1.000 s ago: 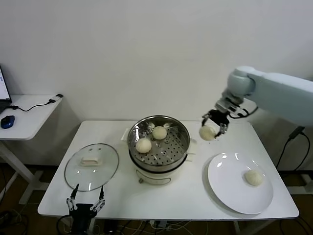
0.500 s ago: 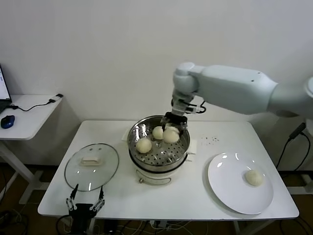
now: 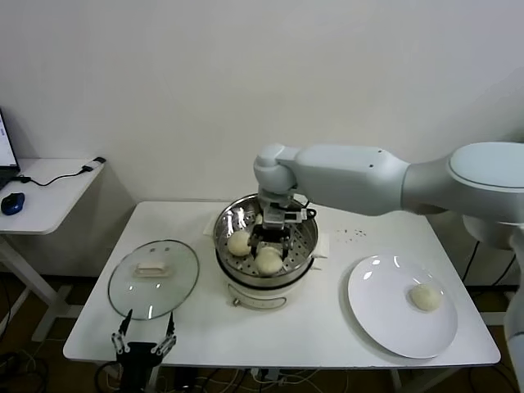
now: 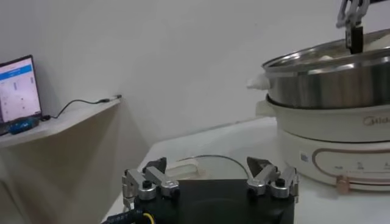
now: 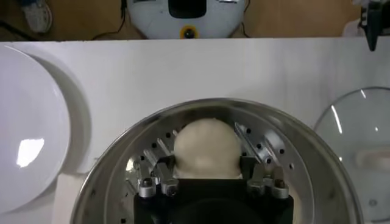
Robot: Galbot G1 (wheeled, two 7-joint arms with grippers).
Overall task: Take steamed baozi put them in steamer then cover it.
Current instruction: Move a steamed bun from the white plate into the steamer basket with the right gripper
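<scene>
The steel steamer [image 3: 304,232] stands mid-table on its white base. My right gripper [image 3: 269,248] reaches down into it and is shut on a cream-white baozi [image 3: 268,260] low over the near part of the perforated tray. In the right wrist view the baozi [image 5: 207,148] sits between the fingers [image 5: 163,168], inside the steamer rim [image 5: 116,159]. Another baozi [image 3: 239,242] lies on the tray to its left; a third is mostly hidden behind the gripper. One baozi [image 3: 425,296] lies on the white plate [image 3: 385,319]. My left gripper [image 3: 144,345] hangs open and empty above the table's front edge.
The glass lid [image 3: 153,278] lies flat on the table left of the steamer, and shows in the left wrist view [image 4: 207,163] and the right wrist view [image 5: 365,146]. A side desk [image 3: 49,192] with a mouse stands far left.
My right arm carried the baozi from right of the steamer, over its rim, and lowered it onto the near part of the tray. The left arm has not moved.
</scene>
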